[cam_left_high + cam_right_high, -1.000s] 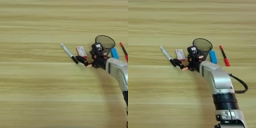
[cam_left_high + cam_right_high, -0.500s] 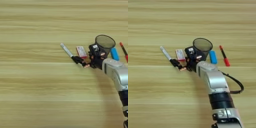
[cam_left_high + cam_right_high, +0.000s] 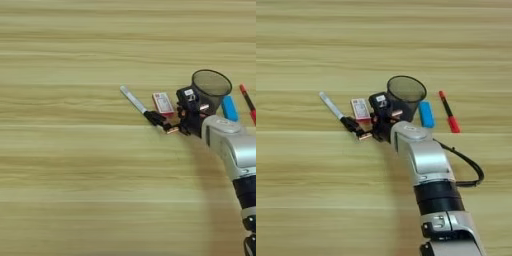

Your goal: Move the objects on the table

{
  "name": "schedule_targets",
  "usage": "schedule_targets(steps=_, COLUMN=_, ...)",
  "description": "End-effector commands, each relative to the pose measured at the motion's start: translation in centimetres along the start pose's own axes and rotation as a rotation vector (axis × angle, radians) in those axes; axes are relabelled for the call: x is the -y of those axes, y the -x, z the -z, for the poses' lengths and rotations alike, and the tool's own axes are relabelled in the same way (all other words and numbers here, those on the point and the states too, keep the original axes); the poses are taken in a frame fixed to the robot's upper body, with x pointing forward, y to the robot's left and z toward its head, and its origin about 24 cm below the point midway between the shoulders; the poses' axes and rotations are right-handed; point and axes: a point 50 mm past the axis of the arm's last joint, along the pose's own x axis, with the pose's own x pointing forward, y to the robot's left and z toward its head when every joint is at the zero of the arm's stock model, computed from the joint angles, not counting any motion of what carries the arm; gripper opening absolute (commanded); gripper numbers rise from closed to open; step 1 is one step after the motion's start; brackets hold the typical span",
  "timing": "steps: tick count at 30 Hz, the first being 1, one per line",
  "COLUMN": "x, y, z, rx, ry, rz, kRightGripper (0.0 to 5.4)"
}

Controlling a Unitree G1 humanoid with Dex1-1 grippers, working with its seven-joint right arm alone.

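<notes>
Right tool [image 3: 170, 126] at marker's [image 3: 141, 106] black-capped end; grip state unreadable. Red-white box [image 3: 162, 102] at marker's 3 o'clock, mesh cup [image 3: 210, 89] beyond.

A desk or office-style workspace: a broad wooden table [image 3: 316, 190] fills the frame, and at centre right sit stationery items, a mesh pen cup [image 3: 405, 95], marker [image 3: 336, 111] and red pen [image 3: 448, 111].
</notes>
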Motion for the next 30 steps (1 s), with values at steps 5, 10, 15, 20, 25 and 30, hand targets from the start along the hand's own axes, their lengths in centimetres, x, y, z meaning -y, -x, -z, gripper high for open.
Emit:
schedule_targets(steps=5, x=0.5, y=0.1, z=-3.8, rx=0.132, ry=0.070, rz=0.035, kRightGripper=5.33)
schedule_targets(steps=10, x=1.0, y=-0.1, z=-3.9, rx=0.142, ry=0.050, rz=0.056, kRightGripper=5.33)
schedule_targets(steps=15, x=1.2, y=-0.2, z=-4.1, rx=0.151, ry=0.029, rz=0.073, kRightGripper=5.33)
schedule_targets(steps=20, x=1.1, y=-0.5, z=-3.9, rx=0.135, ry=0.032, rz=0.078, kRightGripper=5.33)
schedule_targets(steps=25, x=0.8, y=-0.8, z=-3.3, rx=0.108, ry=0.042, rz=0.065, kRightGripper=5.33)
schedule_targets(steps=30, x=0.5, y=-1.1, z=-2.7, rx=0.073, ry=0.053, rz=0.047, kRightGripper=5.33)
